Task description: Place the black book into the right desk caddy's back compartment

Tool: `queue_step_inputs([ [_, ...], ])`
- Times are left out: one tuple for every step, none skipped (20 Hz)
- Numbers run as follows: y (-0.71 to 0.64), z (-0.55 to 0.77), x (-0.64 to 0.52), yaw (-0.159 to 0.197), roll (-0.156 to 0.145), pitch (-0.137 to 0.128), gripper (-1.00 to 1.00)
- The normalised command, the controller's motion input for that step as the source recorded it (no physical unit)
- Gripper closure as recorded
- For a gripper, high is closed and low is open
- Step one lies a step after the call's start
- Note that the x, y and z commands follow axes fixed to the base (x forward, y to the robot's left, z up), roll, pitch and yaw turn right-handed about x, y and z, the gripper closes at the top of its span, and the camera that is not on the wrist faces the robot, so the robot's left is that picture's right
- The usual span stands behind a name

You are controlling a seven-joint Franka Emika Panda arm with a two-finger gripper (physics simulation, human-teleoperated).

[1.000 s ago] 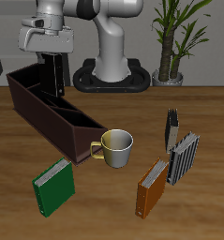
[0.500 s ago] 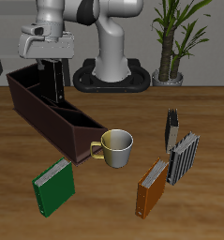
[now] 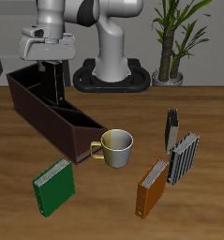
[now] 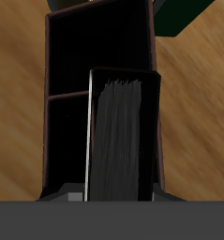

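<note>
1. Dropped further over the last second, then nearly stopped: claw [image 3: 53, 66] clamped on the black book [image 3: 54, 82], upright.
2. Book's lower end sits inside the right desk caddy [image 3: 34, 114], over the back compartment [image 4: 71, 127].
3. Looks ready to lower further.

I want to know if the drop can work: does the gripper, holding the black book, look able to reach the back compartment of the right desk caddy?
Probably yes. The gripper holds the black book upright over the right desk caddy, its lower end already between the walls at the back compartment. Nothing visible blocks the cell.
</note>
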Motion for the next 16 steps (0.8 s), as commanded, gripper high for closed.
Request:
queue_step_inputs([
  [-0.02,-0.03,0.02,-0.028,-0.004,0.028,1.0],
  [-0.01,-0.03,0.04,0.014,0.012,0.0,1.0],
  [-0.03,-0.05,0.04,0.004,-0.002,0.001,1.0],
  [-0.02,-0.07,0.05,-0.023,-0.009,0.021,1.0],
  [-0.03,-0.01,0.03,0.0,0.0,0.0,1.0],
  [0.12,-0.03,0.03,0.045,0.032,-0.016,1.0],
  [0.0,-0.02,0.09,-0.021,-0.006,0.012,1.0],
  [0.0,0.0,0.0,0.0,0.0,0.0,1.0],
  [-0.04,-0.07,0.14,0.017,-0.014,0.01,1.0],
  [-0.14,-0.09,0.1,-0.03,-0.048,0.034,1.0],
  [-0.12,-0.07,0.07,-0.027,-0.044,0.036,1.0],
  [0.02,0.01,-0.01,0.0,0.0,0.0,1.0],
  [-0.12,-0.07,0.04,0.015,-0.02,0.001,1.0],
  [-0.11,-0.12,0.04,-0.024,-0.048,0.031,1.0],
  [-0.12,-0.14,0.05,-0.028,-0.017,0.051,1.0],
  [-0.07,-0.07,-0.03,-0.011,-0.051,0.0,1.0],
])
